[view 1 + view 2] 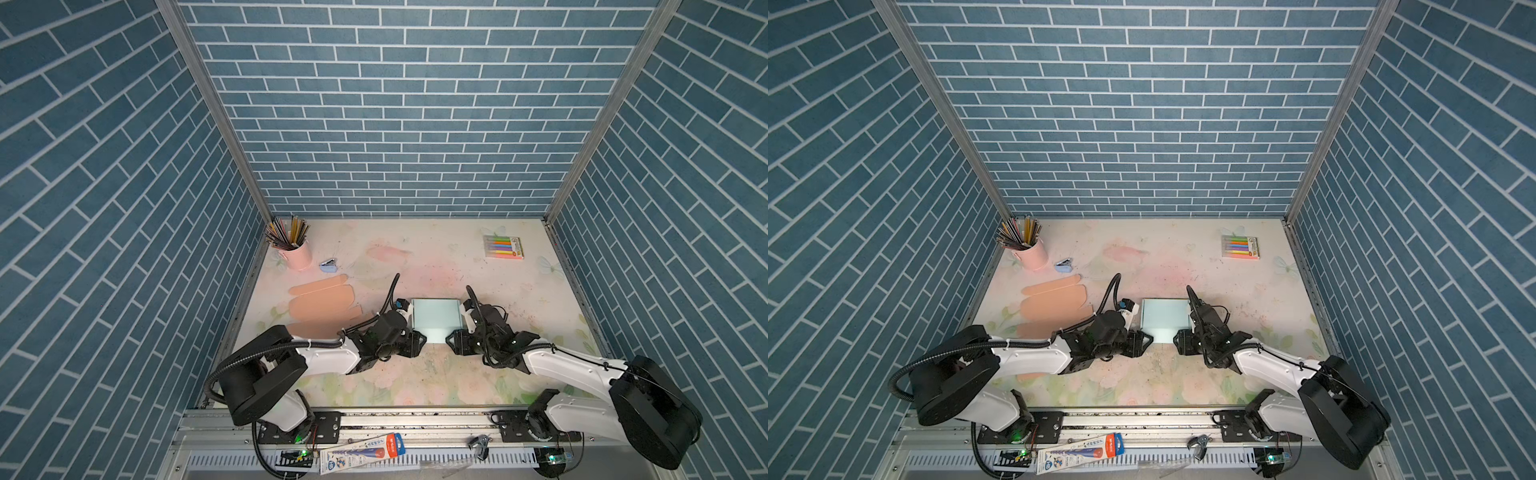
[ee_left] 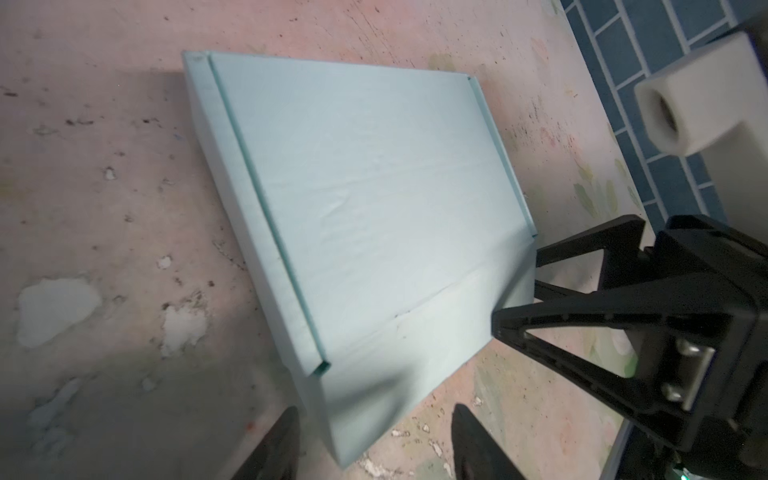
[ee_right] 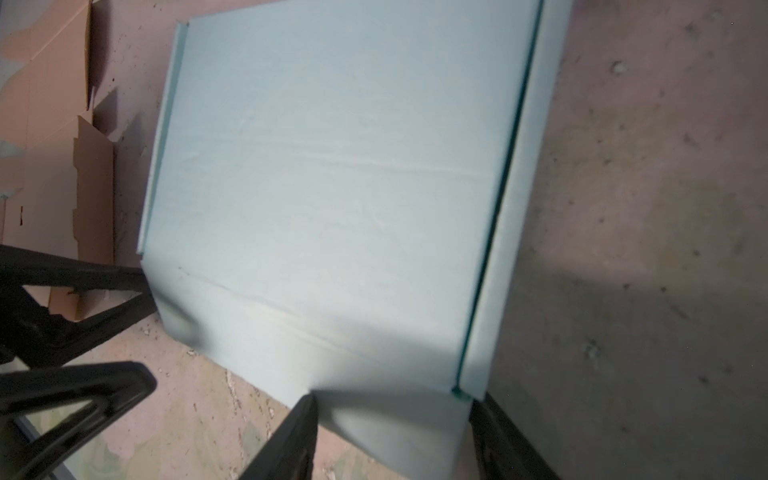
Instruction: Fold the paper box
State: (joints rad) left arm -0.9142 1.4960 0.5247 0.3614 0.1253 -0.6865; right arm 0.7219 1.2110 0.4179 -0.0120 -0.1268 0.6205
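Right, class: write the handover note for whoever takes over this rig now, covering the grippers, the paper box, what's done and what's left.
Left gripper: open, jaws either side of the near flap's left corner.
Right gripper: open, at the flap's right corner.
Light blue box: flat on the table, just beyond both grippers.
Done: side walls up, top panel lying flat.
Left: the near flap sticks out untucked and probably needs folding in.

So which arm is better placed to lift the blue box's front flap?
Right, marginally: the front flap runs well in between the open right gripper; only its corner reaches between the open left gripper.
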